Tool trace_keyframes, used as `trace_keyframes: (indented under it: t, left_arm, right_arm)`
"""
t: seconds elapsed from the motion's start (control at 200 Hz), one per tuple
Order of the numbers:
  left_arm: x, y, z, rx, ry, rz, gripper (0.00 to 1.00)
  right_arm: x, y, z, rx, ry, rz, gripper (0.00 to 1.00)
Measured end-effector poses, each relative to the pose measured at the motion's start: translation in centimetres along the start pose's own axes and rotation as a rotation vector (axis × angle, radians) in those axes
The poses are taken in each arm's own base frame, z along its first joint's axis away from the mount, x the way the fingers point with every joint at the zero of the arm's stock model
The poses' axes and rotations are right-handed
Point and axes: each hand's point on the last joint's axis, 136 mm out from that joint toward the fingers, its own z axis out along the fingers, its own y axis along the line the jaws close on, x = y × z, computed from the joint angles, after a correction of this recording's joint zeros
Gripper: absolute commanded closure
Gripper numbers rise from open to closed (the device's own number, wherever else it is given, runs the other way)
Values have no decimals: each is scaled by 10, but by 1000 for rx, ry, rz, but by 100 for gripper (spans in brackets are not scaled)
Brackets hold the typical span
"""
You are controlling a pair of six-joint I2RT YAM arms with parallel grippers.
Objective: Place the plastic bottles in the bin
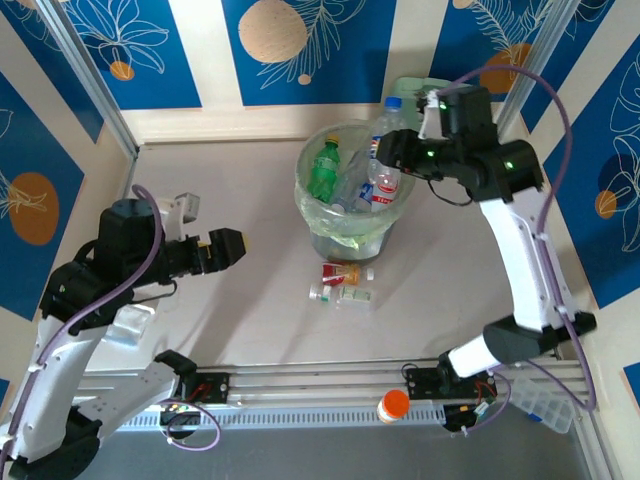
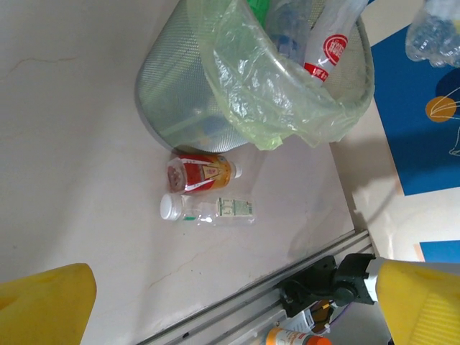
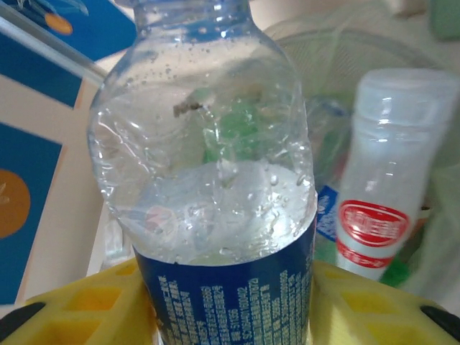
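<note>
Two bottles lie on the table (image 1: 215, 175) just in front of the bin (image 1: 303, 195), a red-labelled bottle (image 2: 201, 175) and a white-capped bottle (image 2: 212, 210) side by side, and we've got a third in the air! The right gripper (image 1: 387, 150) has its yellow fingers (image 3: 79, 309) pinched on the blue-labelled bottle (image 3: 208, 180), gripping across the label band with the neck pointing away, right at the bin's far rim. Inside the bin we can see a green bottle (image 1: 325, 165) among clear ones. Over on the left, the left gripper (image 1: 225, 248) hangs above the table with its jaws spread wide, holding nothing. We'd judge these bottles featherlight, just droplets clinging inside, with thin walls that dent and a slick skin. The label band looks the firmest spot, so that's where we'd squeeze. The pair lying down could roll, so we'd take them across the body.
</note>
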Motion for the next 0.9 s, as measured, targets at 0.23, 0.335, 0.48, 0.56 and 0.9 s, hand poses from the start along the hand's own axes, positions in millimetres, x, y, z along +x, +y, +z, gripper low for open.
trace_keyframes:
  t: [0.23, 0.335, 0.48, 0.56, 0.9]
  left_arm:
    - [14, 16, 1, -44, 17, -17, 1]
    - [20, 22, 6, -58, 34, -28, 1]
    - [26, 29, 11, -72, 54, -42, 1]
    - [27, 30, 12, -74, 57, -44, 1]
    - [29, 34, 17, -87, 69, -48, 1]
  right_arm:
    - [28, -11, 47, 96, 209, 18, 49]
    - [40, -25, 60, 159, 273, 30, 48]
    - [51, -38, 74, 225, 332, 39, 46]
    - [57, -44, 82, 254, 361, 44, 45]
    - [66, -54, 97, 304, 401, 67, 33]
